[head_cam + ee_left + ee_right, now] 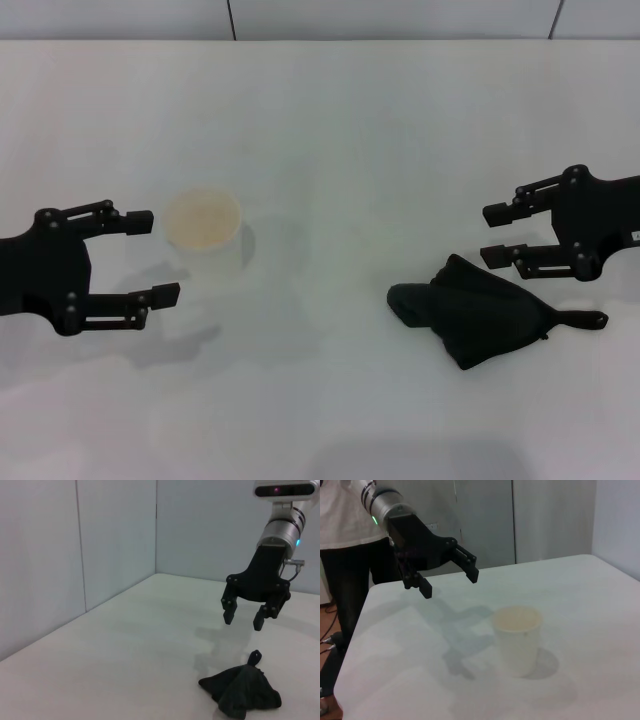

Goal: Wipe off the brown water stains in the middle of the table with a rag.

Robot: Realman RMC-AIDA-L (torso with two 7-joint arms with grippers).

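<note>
The white table (330, 130) carries everything. The left gripper (166, 255) hovers with fingers spread beside the paper cup (203, 233). The right gripper (497, 235) hovers, fingers released, just above the black rag (480, 310) lying on the table's right part.

My left gripper (150, 255) and right gripper (498, 234) are both matte black, each with two slim linkage fingers studded with small round pivot screws. In the left wrist view, upper right, the right arm shows a silver cylindrical wrist, a blue light, thin cable. The left arm's wrist glows green.
</note>
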